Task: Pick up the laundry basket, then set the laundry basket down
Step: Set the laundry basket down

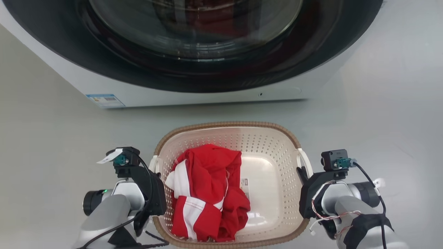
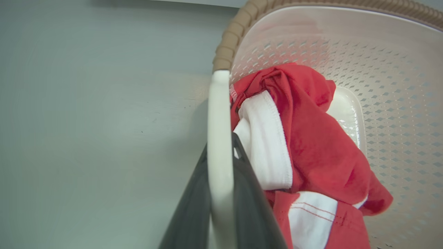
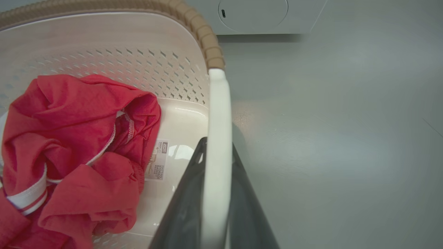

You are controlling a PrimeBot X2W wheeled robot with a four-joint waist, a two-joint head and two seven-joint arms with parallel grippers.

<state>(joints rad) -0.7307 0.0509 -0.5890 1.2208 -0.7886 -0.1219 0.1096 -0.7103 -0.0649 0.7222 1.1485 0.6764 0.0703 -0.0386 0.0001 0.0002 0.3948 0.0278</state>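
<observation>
Grey floor [image 1: 41, 138] meets a white washing machine [image 1: 207, 97] at the frame's top; its blue sticker [image 1: 105, 100], left, is unreadable. Lower centre, the laundry basket [image 1: 225, 123], possibly grounded, holds red-and-white cloth [image 1: 207, 186]. Fingers of the left gripper [image 1: 156, 175] and right gripper [image 1: 303, 173] clamp its white handles [image 2: 219, 114]. The right wrist view shows a bottom label [image 3: 158, 160], illegible.

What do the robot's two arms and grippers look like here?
The left gripper and right gripper have black housings and dark grey tapering fingers on pale silver-grey forearms. Each wrist carries a small black camera block with a teal connector, a black cable and a white tag. The left arm shows a green light; the right has loose red-and-white wires and a black wrap.
</observation>
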